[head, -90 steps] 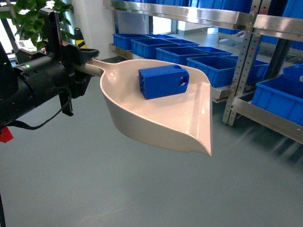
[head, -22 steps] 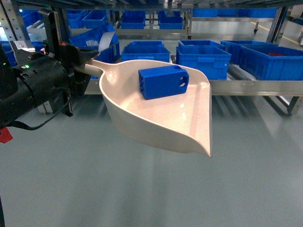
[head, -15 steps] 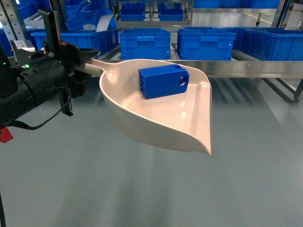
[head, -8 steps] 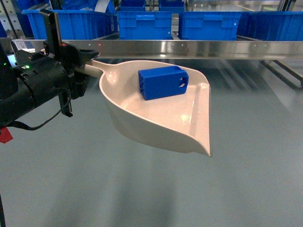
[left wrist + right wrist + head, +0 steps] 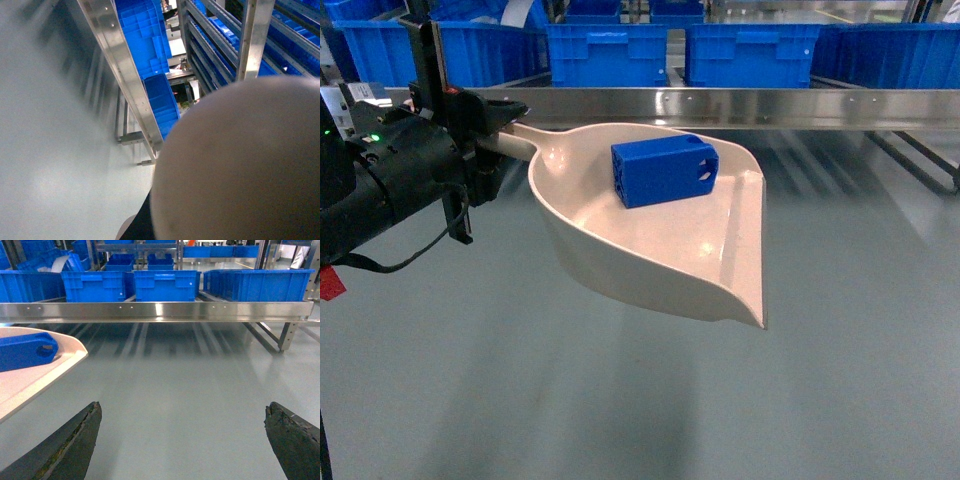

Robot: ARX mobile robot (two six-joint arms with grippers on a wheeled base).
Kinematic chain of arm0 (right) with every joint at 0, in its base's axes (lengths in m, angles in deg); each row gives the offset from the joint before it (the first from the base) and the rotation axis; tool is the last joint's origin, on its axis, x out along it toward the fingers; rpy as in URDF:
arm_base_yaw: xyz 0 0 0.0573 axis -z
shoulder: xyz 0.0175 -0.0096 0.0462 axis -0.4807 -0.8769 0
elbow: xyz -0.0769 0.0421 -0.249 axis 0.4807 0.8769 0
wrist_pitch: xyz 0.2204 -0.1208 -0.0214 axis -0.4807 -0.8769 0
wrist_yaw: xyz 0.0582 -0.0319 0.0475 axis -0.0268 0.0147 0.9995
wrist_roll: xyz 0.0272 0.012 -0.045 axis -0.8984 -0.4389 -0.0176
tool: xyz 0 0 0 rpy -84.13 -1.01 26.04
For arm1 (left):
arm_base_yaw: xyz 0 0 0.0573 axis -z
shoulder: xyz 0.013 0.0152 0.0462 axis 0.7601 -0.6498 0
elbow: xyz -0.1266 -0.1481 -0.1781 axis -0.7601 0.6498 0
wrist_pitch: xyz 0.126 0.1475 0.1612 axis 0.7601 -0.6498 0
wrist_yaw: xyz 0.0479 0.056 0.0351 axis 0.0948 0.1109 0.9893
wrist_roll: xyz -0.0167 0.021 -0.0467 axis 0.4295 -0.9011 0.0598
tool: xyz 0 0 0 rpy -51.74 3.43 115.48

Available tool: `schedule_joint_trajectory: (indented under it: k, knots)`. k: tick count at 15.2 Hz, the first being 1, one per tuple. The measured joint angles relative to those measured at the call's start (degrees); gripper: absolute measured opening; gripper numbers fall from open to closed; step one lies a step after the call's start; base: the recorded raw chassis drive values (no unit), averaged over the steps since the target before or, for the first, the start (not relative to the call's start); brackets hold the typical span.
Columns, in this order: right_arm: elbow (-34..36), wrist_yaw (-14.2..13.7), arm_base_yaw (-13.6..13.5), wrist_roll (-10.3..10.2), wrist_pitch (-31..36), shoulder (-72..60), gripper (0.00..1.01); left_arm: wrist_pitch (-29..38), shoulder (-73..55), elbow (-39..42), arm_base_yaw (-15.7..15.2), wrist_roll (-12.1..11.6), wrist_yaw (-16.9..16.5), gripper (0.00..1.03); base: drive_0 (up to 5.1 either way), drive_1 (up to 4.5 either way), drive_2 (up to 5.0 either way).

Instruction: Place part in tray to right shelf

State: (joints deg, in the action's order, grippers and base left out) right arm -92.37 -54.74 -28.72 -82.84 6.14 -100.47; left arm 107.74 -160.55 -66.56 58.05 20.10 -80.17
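My left hand (image 5: 490, 130) is clamped on the handle of the tray (image 5: 660, 250) and holds it level above the grey floor (image 5: 620, 400). The part (image 5: 664, 171) lies on its side in the back of the tray, hole end toward the flat lip. My right hand (image 5: 187, 440) is spread wide, both fingers (image 5: 65, 445) apart and gripping nothing. The right shelf (image 5: 740, 107) stands just ahead, its steel front rail behind the tray, with blue crates (image 5: 605, 55) on it.
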Motion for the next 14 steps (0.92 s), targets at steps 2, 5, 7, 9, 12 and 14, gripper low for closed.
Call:
schedule_joint_trajectory:
  k: [2,5,7,9,12,14]
  knots:
    - [0.0,0.0,0.0,0.0,0.0,0.0,0.98,-0.4,0.0,0.0,0.4,0.0,-0.2,0.14,0.0,0.0,0.0]
    - [0.0,0.0,0.0,0.0,-0.1,0.0,0.98,-0.3,0.0,0.0,0.3,0.0,-0.1,0.14,0.0,0.0,0.0]
    - [0.0,0.0,0.0,0.0,-0.1,0.0,0.98,0.1,0.0,0.0,0.3,0.0,0.0,0.14,0.0,0.0,0.0]
    - [0.0,0.0,0.0,0.0,0.0,0.0,0.98,-0.1,0.0,0.0,0.2,0.0,0.0,0.14,0.0,0.0,0.0]
    - [0.0,0.0,0.0,0.0,0.1,0.0,0.98,-0.1,0.0,0.0,0.1,0.0,0.0,0.14,0.0,0.0,0.0]
    - [0.0,0.0,0.0,0.0,0.0,0.0,0.98,-0.4,0.0,0.0,0.1,0.0,0.0,0.14,0.0,0.0,0.0]
